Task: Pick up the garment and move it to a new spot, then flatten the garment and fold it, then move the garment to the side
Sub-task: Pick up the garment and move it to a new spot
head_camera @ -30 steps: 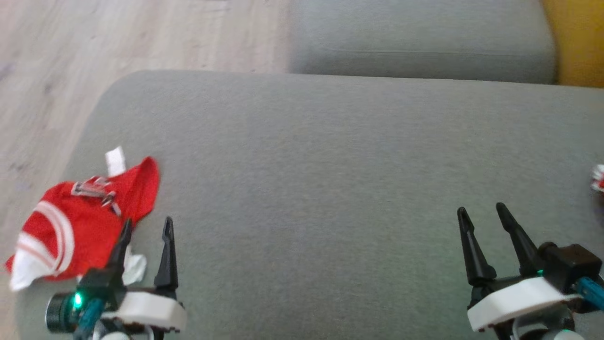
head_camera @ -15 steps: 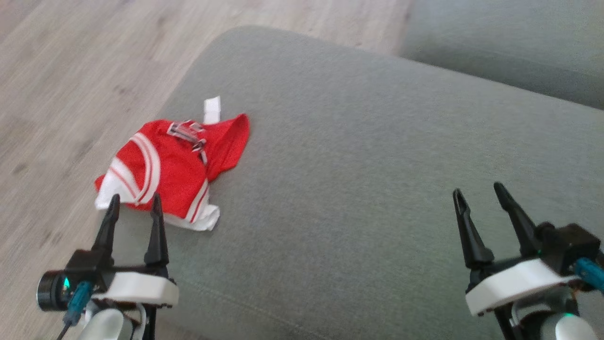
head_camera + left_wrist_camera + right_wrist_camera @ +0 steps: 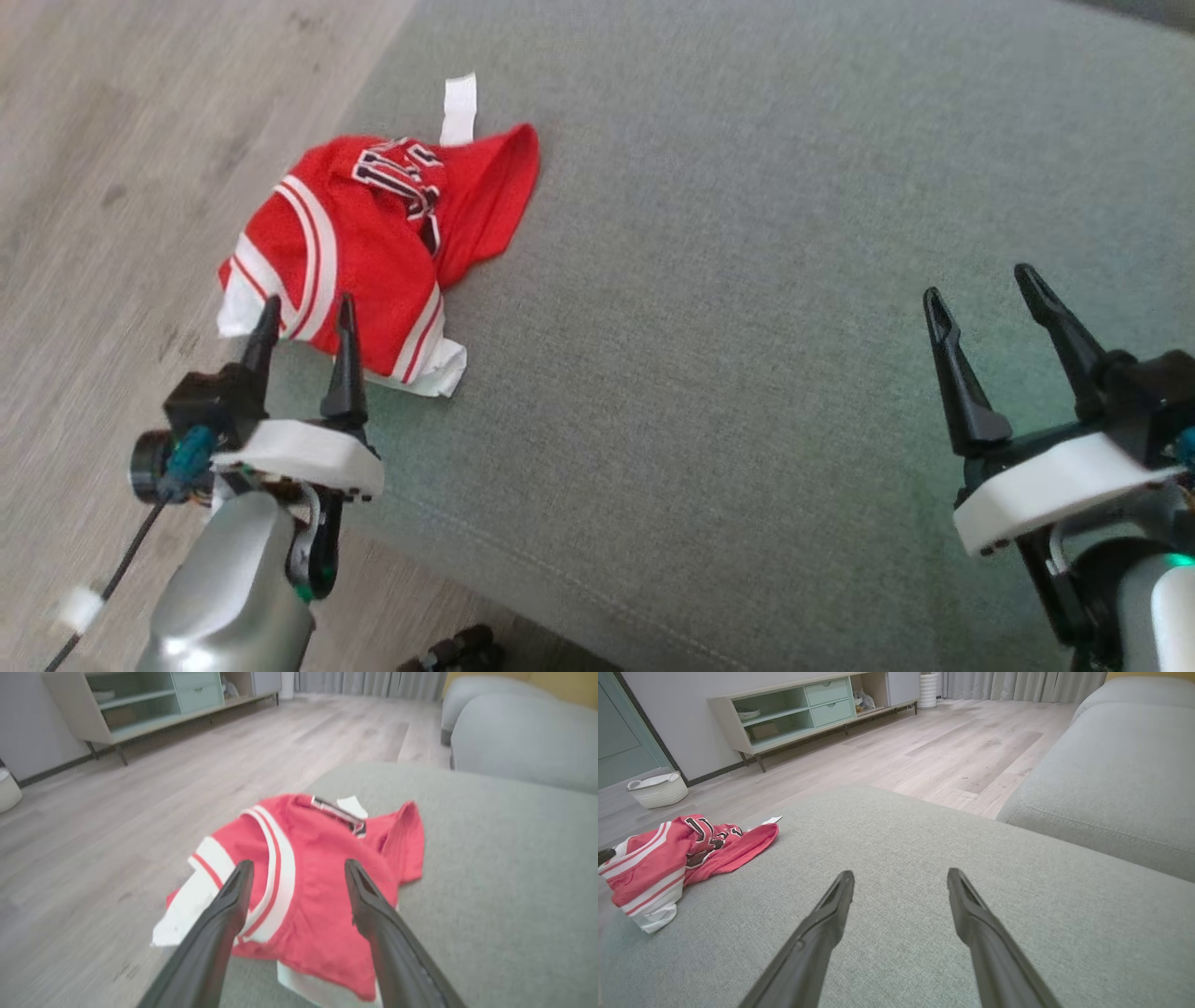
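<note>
Right now my left hand (image 3: pixel 308 303) is spread wide and holds nothing, its two dark fingertips at the near edge of the crumpled red jersey with white stripes (image 3: pixel 373 243); I cannot tell whether they touch the cloth. The jersey lies bunched at the left edge of the grey fabric sofa cushion (image 3: pixel 747 280), beside the pale wood floor (image 3: pixel 93 140). My right hand (image 3: pixel 979 285), equally wide and empty, hangs over bare cushion well to the right.
</note>
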